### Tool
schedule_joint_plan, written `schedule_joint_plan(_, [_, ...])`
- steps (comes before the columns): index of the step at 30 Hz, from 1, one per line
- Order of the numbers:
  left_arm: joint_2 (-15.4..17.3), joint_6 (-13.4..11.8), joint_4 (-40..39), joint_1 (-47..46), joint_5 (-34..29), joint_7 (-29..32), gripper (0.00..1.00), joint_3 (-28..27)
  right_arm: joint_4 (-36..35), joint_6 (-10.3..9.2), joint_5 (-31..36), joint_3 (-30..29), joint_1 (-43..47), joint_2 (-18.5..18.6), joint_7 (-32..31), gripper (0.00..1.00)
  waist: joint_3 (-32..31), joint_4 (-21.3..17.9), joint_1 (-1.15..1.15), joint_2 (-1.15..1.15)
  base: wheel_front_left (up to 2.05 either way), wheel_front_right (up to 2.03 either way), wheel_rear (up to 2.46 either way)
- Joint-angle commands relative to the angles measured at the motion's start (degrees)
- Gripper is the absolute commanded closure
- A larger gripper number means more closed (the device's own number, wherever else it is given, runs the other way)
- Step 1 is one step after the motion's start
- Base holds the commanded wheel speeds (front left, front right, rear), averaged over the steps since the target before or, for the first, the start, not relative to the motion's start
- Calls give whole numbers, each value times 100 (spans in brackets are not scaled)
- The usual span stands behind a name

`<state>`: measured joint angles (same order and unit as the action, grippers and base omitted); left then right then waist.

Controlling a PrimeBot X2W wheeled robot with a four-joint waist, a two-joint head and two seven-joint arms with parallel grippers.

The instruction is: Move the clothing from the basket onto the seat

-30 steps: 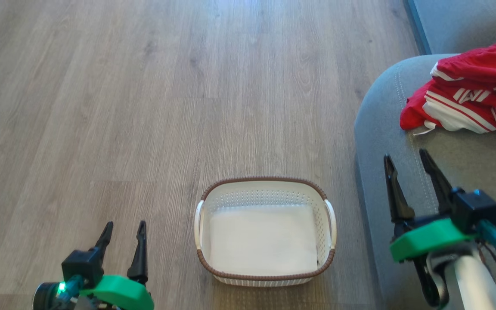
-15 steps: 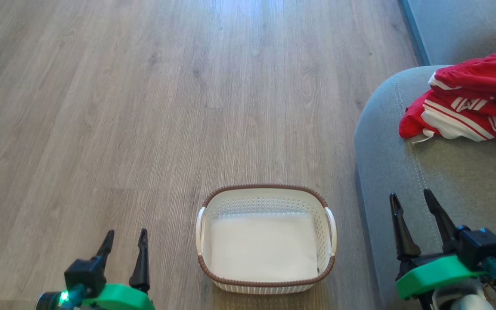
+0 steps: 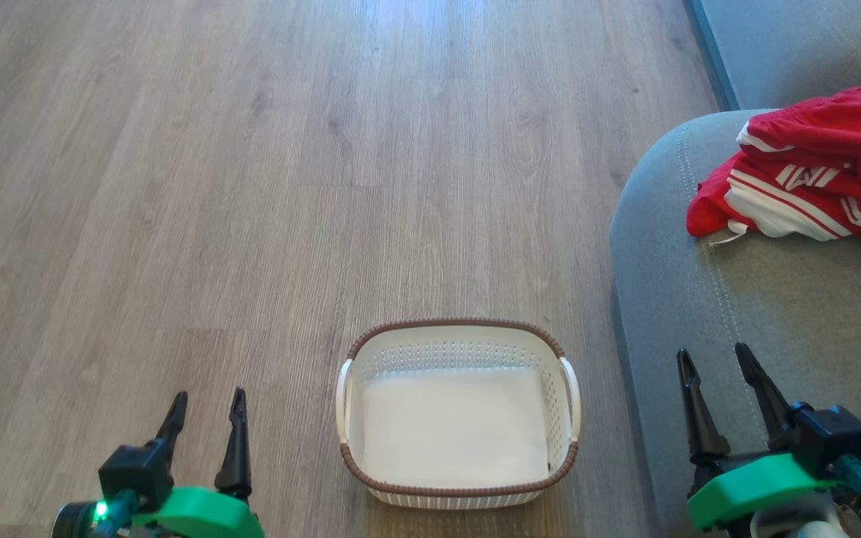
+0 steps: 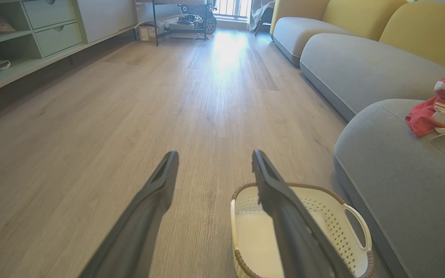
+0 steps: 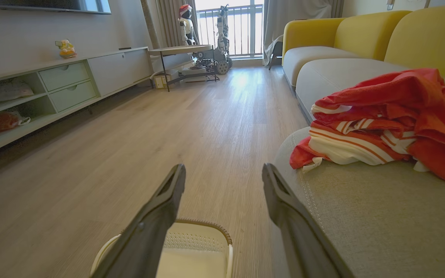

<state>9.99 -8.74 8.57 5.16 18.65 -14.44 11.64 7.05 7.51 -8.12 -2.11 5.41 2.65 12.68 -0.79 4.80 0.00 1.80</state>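
— Right gripper [image 3: 711,350] has drawn back nearer; its jaws are apart, left gripper [image 3: 208,392] likewise.
— Clothing [image 3: 804,187]?
— Crumpled on the seat [image 3: 774,314], far right, cut off by the edge. Perforated basket [image 3: 453,324] is empty.

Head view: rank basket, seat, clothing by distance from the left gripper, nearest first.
1. basket, on the floor just right of the left gripper.
2. seat, farther right, past the basket.
3. clothing, piled on the seat's far end, upper right.
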Motion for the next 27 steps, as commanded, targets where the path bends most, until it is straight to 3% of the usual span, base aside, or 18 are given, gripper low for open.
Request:
schedule_joint_plan(1, [2, 16, -144, -144, -62, -56, 0, -242, -160, -2, 11, 91, -162, 23, 91, 0, 0, -3, 0, 0, 0, 0, 0])
schedule_joint_plan(27, [-171, 153, -99, -141, -204, -56, 0, -520, -100, -2, -19, 25, -258, 23, 160, 0, -7, -1, 0, 0, 0, 0, 0])
